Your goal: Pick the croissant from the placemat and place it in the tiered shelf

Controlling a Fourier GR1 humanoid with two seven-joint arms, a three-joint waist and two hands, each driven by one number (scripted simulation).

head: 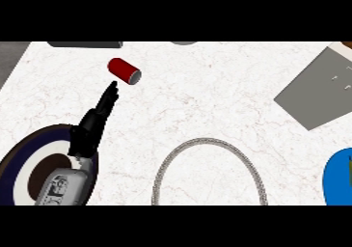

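An oval placemat [207,140] with a grey rope rim lies at the lower middle of the counter; its visible part carries nothing. The grey tiered shelf [324,89] stands at the right. A small brown thing [349,45] shows at the top right edge, by the shelf's far corner; I cannot tell whether it is the croissant. My left hand [100,113] stretches up the left side, open, fingers straight, holding nothing. Its fingertips [113,87] end just below a red can. My right hand is out of view.
The red can [124,70] lies on its side at the upper left. A plate [15,164] with a dark blue rim sits under my left forearm [64,185]. A blue dish [338,178] holding something green is cut off at the lower right.
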